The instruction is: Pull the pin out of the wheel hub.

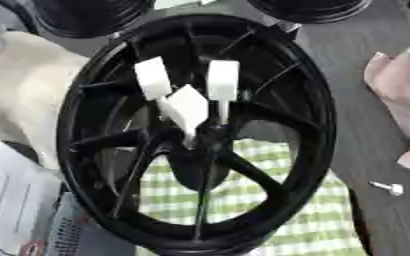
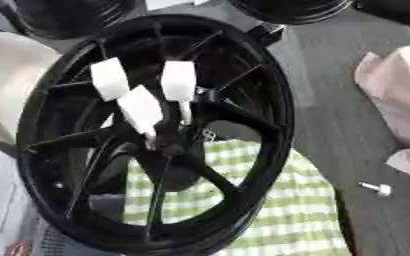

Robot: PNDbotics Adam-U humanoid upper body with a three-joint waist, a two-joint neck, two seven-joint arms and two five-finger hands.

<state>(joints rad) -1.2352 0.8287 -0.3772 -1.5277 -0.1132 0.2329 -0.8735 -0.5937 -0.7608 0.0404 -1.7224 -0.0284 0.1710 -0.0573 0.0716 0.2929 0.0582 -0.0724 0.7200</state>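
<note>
I am seeing the wheel hub [image 1: 195, 135] as black, smooth and faintly glossy along its rim. The heads of the pins in the wheel hub are looking like matt white blocks. Beneath, a green-and-white checked cloth [image 1: 287, 210] is appearing soft and woven. The table [image 1: 366, 130] is showing matt dark grey. A small pin [image 1: 387, 187] is reading as matt white.

A dark grey table [image 1: 366, 90] bears a green-checked cloth [image 1: 270, 210], wheel hub [image 1: 86, 165] and small white pin [image 1: 388, 188].
</note>
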